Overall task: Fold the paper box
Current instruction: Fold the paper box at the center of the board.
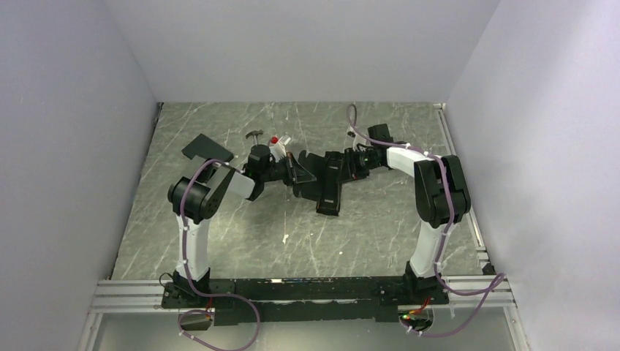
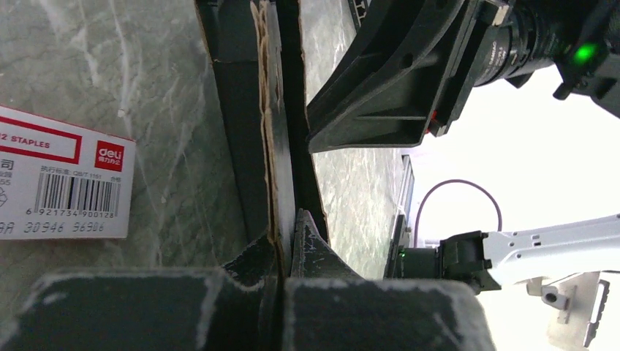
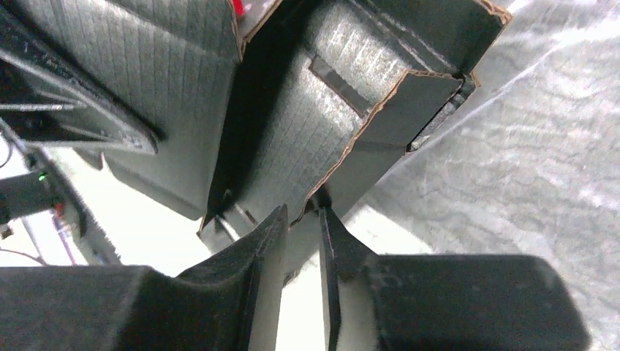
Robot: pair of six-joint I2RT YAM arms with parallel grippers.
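Left wrist: "deli" "STAPLES" carton point(image 2: 58, 175), barcode 6921734900128, near paper box point(image 2: 243, 110).

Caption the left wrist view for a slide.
Left gripper pinches the paper box's raw cardboard edge; a staples box lies on the table beside it.

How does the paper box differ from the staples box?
The paper box is matte black with raw brown edges; the staples box is white with a red label and barcode. The paper box is pinched in the jaws of the left gripper; the staples box lies free on the table.
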